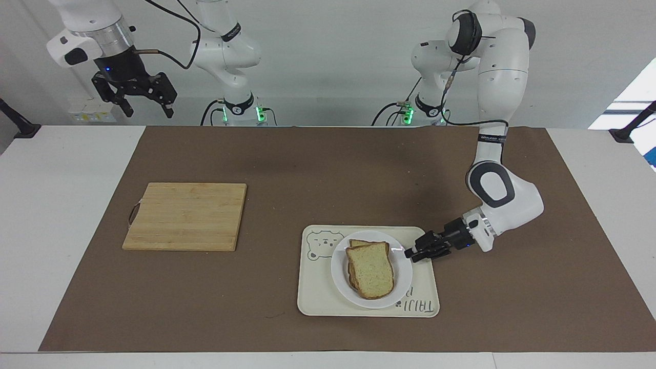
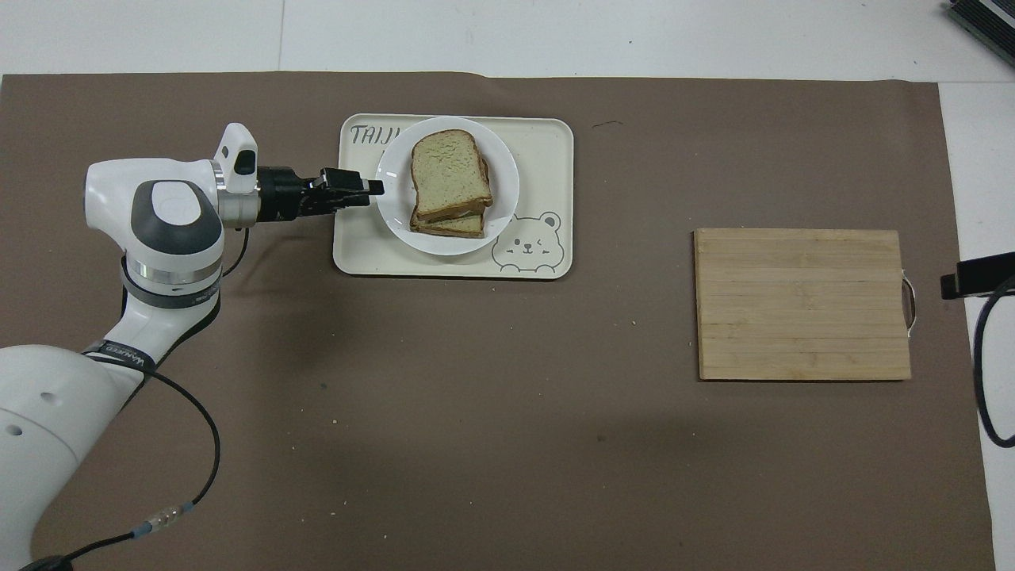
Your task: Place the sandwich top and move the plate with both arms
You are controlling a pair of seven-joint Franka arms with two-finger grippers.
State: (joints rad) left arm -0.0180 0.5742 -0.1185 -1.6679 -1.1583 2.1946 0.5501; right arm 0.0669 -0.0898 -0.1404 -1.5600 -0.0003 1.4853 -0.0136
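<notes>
White and round, the plate (image 1: 371, 292) sits on the cream tray (image 1: 328, 300) with the bear drawing. We see it in the middle of the tray, and it hides part of the letters printed there. On the plate is a sandwich. Its top (image 1: 370, 269) is a pale, speckled slice with a brown crust. It lies flat on the slice under it, and a bit of that lower slice peeks out at the edge.

We see the left tool (image 1: 411, 253) low down at the plate's rim, on the side toward the left arm's end of the worktop. Its tips are opening at the rim of the plate. The left arm (image 1: 499, 197) bends down to it from its base, and its white wrist is over the brown mat (image 1: 318, 164) just beside the tray.

We see the right tool (image 1: 137, 98) high up in the air, over the right arm's end of the worktop. Its two fingers are spread apart and hold nothing. The right arm waits there.

A wooden board (image 1: 185, 216) lies flat on the mat, toward the right arm's end, well apart from the tray. It has a small handle on its outer edge. We see nothing on it.

The mat covers most of the white worktop (image 1: 56, 215).
</notes>
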